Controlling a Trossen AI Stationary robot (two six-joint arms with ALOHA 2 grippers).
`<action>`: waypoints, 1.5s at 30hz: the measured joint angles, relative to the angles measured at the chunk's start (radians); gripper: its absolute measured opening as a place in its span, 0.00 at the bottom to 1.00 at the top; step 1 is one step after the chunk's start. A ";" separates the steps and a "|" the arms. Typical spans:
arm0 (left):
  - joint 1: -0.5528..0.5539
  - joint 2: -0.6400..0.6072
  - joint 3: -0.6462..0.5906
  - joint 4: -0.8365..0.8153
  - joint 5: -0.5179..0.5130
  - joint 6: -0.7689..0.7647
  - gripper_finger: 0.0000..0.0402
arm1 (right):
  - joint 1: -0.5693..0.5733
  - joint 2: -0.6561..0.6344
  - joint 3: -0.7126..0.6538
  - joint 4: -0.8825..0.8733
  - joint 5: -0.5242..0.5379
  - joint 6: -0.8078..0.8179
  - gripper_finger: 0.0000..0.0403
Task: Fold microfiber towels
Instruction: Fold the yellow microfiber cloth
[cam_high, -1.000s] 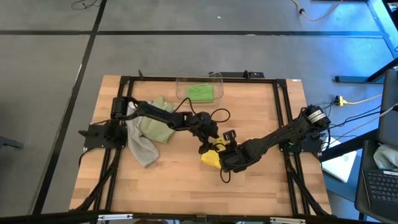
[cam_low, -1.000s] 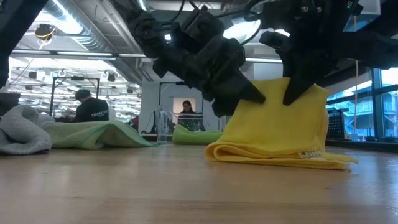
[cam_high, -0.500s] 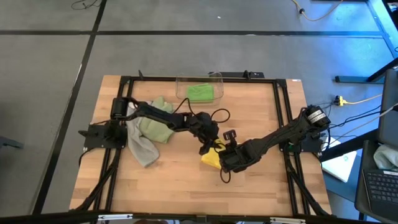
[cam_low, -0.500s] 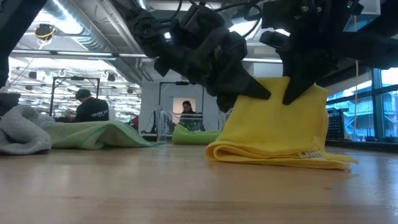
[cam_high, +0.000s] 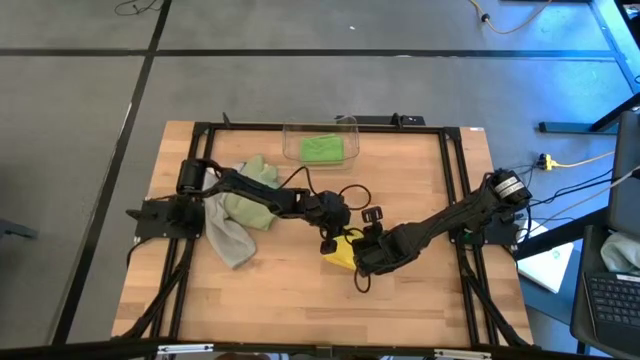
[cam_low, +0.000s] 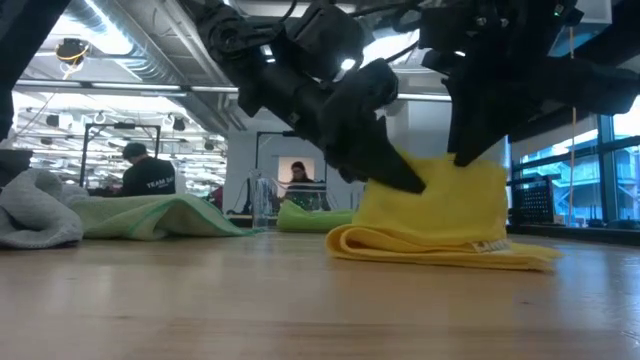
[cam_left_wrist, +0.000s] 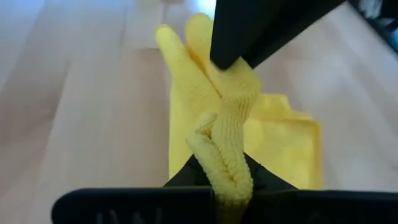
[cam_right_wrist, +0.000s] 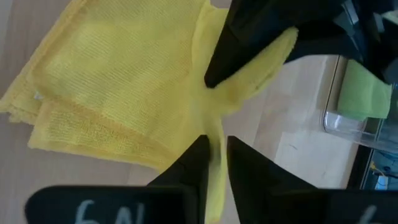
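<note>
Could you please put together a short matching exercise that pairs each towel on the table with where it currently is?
Things:
1. yellow towel
2. bright green towel
3. grey towel
4. pale sage towel

Places:
A. inside the clear bin at the table's far edge
B. draped nearest the left arm's base, reaching toward the table's front
C. mid-table, pinched by both hands
D. bunched under the left arm, partly on the grey one

Pairs: 1-C, 2-A, 3-B, 4-D
</note>
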 joint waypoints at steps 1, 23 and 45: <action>0.001 0.000 0.000 -0.009 -0.015 0.007 0.00 | 0.001 0.000 0.000 -0.008 0.000 0.005 0.16; 0.028 0.000 0.000 -0.062 -0.134 0.056 0.00 | 0.075 0.000 0.000 0.299 -0.107 0.002 0.22; -0.018 0.000 -0.001 -0.073 -0.226 0.035 0.00 | 0.021 0.001 -0.324 0.622 -0.194 0.149 0.22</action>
